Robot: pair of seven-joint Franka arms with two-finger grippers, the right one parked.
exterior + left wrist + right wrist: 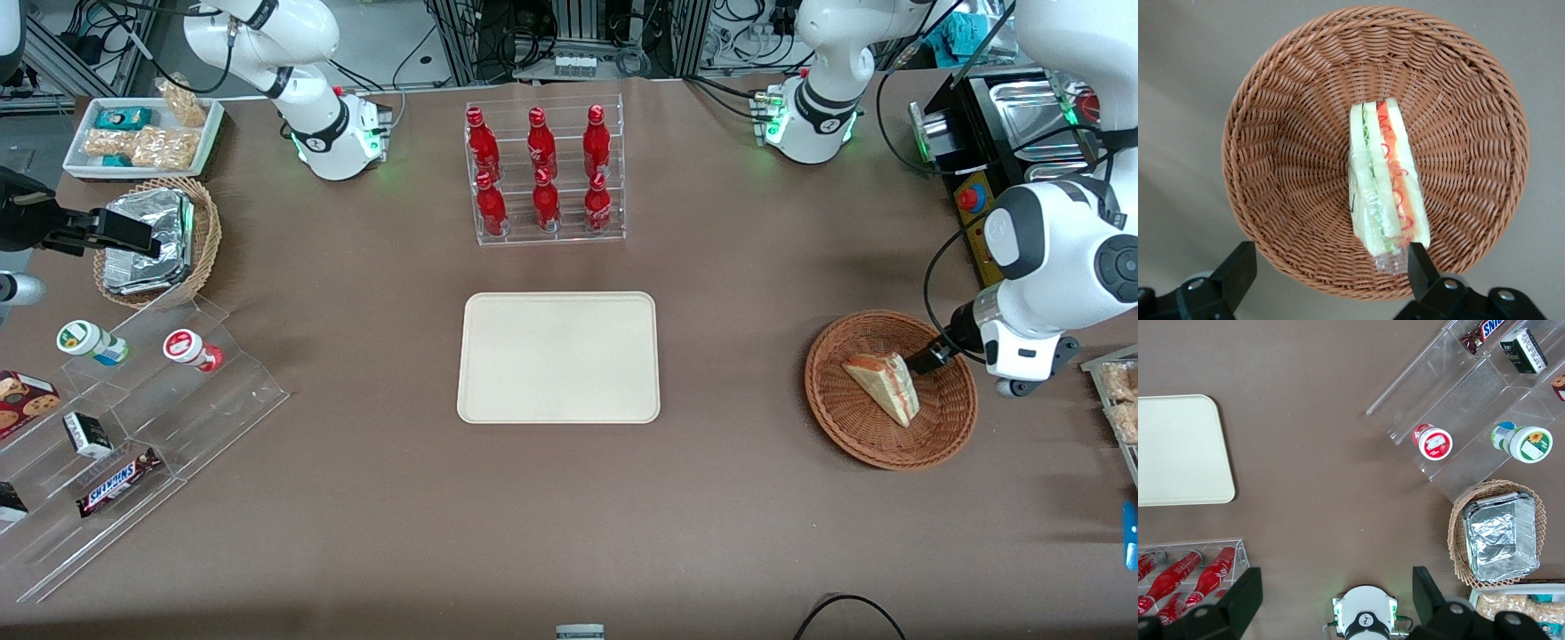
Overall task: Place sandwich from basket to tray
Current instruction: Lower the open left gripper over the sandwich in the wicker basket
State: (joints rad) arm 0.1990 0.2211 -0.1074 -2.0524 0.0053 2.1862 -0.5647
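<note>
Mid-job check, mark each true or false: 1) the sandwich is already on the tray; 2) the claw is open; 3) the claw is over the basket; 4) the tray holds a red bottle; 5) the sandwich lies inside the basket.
1) False. The sandwich is not on the tray; it lies in the basket.
2) True. The claw is open, one finger close by the sandwich's end.
3) True. It hangs over the basket's rim.
4) False. The tray is bare; the red bottles stand in a clear rack farther from the front camera.
5) True.
</note>
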